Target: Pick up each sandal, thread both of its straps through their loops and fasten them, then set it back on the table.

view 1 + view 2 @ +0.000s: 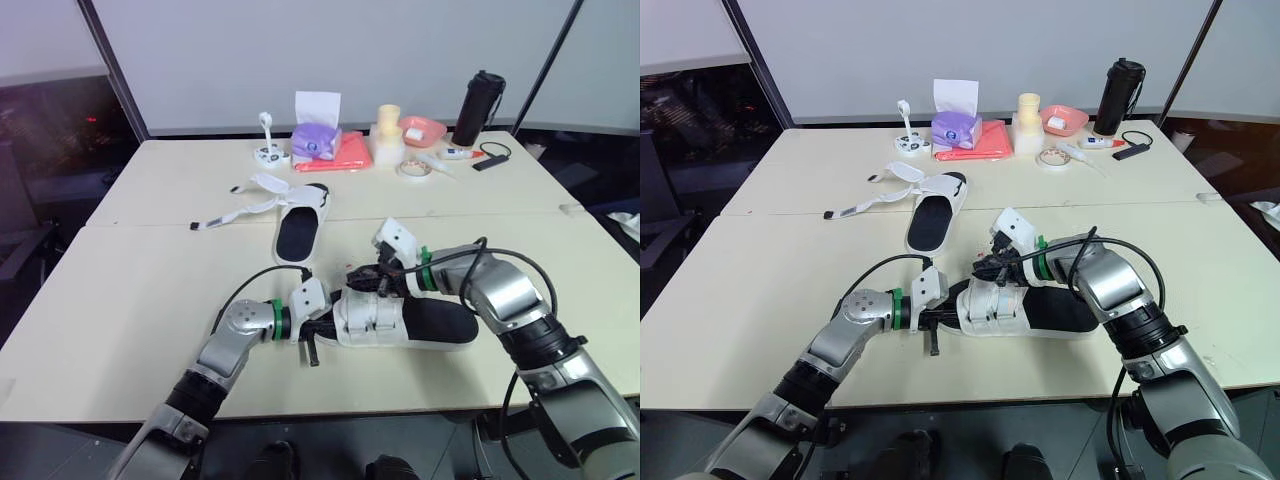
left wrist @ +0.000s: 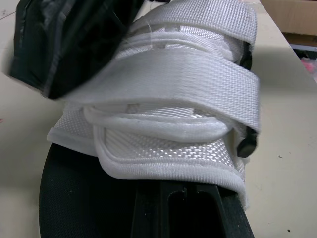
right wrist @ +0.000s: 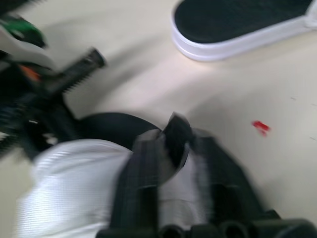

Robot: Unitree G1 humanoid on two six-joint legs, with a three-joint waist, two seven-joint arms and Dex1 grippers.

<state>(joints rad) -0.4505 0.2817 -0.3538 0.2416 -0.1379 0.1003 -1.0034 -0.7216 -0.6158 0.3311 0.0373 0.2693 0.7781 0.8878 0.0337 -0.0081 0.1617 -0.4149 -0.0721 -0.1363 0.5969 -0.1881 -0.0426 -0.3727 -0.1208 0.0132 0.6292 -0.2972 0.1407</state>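
The near sandal (image 1: 430, 322), black-soled with white straps (image 2: 188, 84), lies on the table (image 1: 120, 300) toward its front edge. My left gripper (image 1: 318, 322) is at the toe end, shut. My right gripper (image 1: 362, 278) reaches in from the right over the straps and is opening around a strap end with a black tip (image 3: 176, 139). The second sandal (image 1: 298, 228) lies farther back near the middle. Its white straps (image 1: 240, 212) are undone and spread out to the left.
Along the far edge stand a purple tissue box (image 1: 317, 140), a red pouch (image 1: 345, 152), a cream cylinder (image 1: 388, 135), a pink bowl (image 1: 422, 129), a tape roll (image 1: 412, 169) and a black bottle (image 1: 478, 108). A seam crosses the table under the second sandal.
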